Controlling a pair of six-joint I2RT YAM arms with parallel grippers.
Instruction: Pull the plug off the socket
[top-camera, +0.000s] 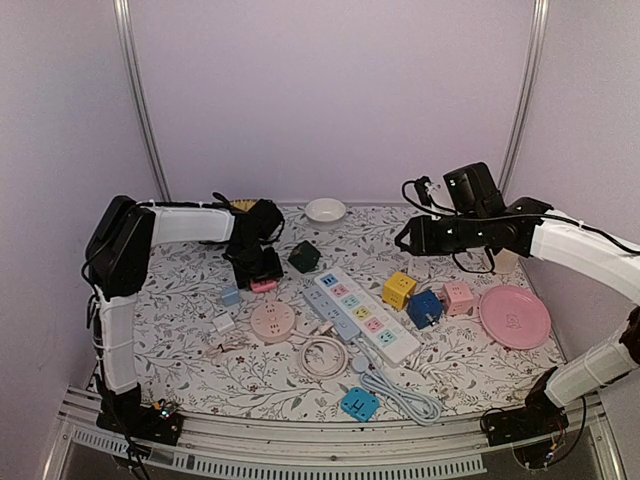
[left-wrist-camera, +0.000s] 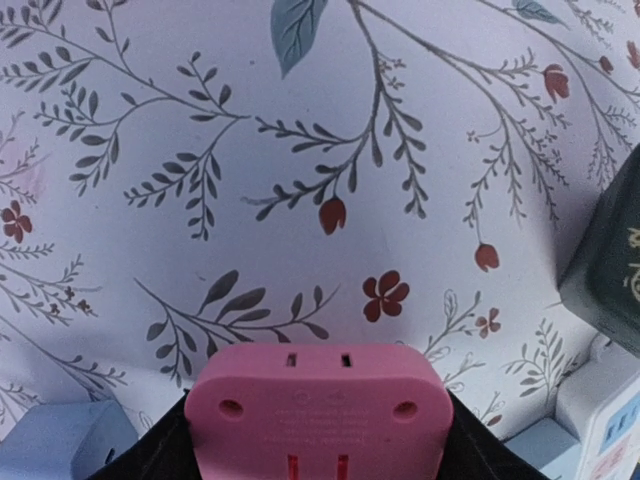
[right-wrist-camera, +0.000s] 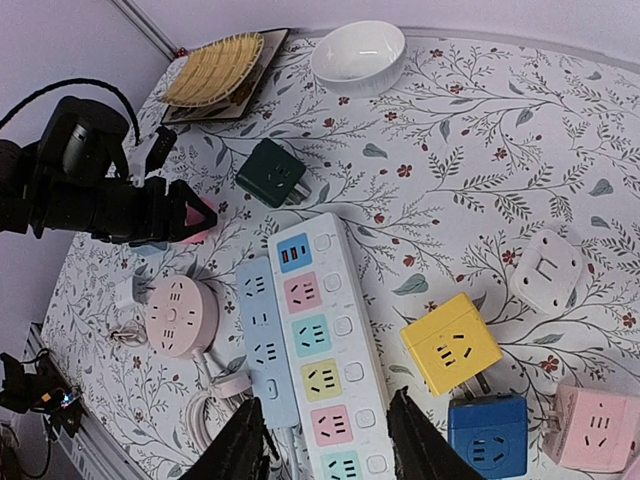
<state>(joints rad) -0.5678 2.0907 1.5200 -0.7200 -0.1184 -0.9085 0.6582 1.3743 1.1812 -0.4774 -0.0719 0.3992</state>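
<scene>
My left gripper (top-camera: 256, 268) is open around a pink plug adapter (left-wrist-camera: 318, 395), between its black fingers (left-wrist-camera: 160, 455) just above the floral tablecloth. The adapter also shows in the top view (top-camera: 264, 285) and in the right wrist view (right-wrist-camera: 200, 222). It is apart from every socket. A white power strip (top-camera: 366, 316) with coloured sockets lies mid-table, and a pale blue strip (right-wrist-camera: 262, 335) lies against it. My right gripper (right-wrist-camera: 330, 445) is open and empty, high above the white strip (right-wrist-camera: 325, 340); it also shows in the top view (top-camera: 405, 238).
A dark green cube (top-camera: 304, 257), a light blue cube (top-camera: 231, 296), a round pink socket (top-camera: 272, 321), yellow (top-camera: 399, 290), blue (top-camera: 424, 308) and pink (top-camera: 459, 297) cubes, a pink plate (top-camera: 514, 316), a white bowl (top-camera: 325, 210), coiled cables (top-camera: 322, 356) and a cyan cube (top-camera: 359, 404) lie around.
</scene>
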